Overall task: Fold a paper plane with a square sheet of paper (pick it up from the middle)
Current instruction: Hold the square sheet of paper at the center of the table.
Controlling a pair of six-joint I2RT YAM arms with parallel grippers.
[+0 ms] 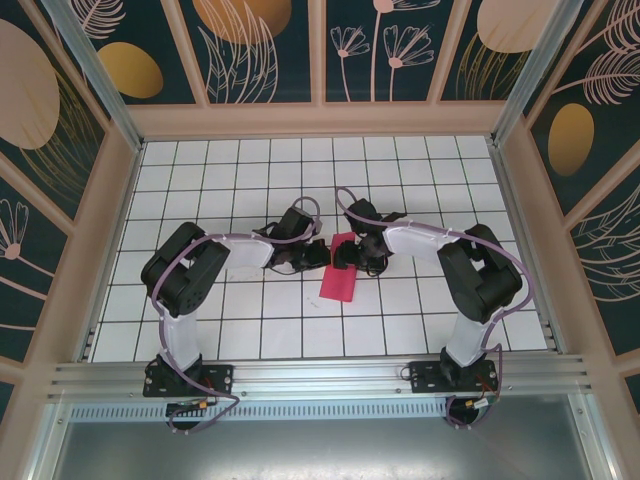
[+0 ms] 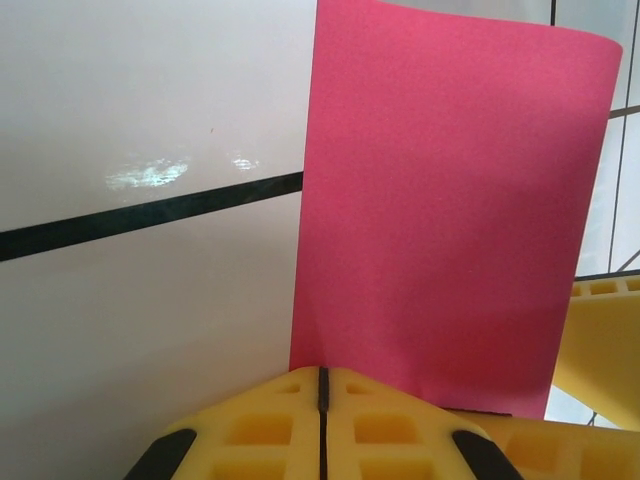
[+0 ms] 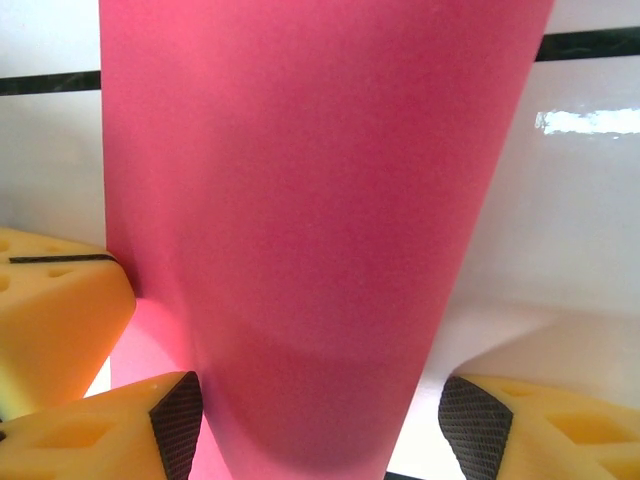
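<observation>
My left claw point(image 2: 320, 385) is closed, its two yellow fingers meeting along a thin seam, with the tips set against the near edge of the red-pink sheet of paper point(image 1: 338, 272). I cannot tell whether any paper is caught between them. My right claw point(image 3: 320, 425) is spread wide, and the sheet runs between its fingers point(image 3: 172, 425). The sheet lies mid-desk point(image 1: 250, 180) on the white tiles between my two claws, showing as a narrow strip with one end curling up.
</observation>
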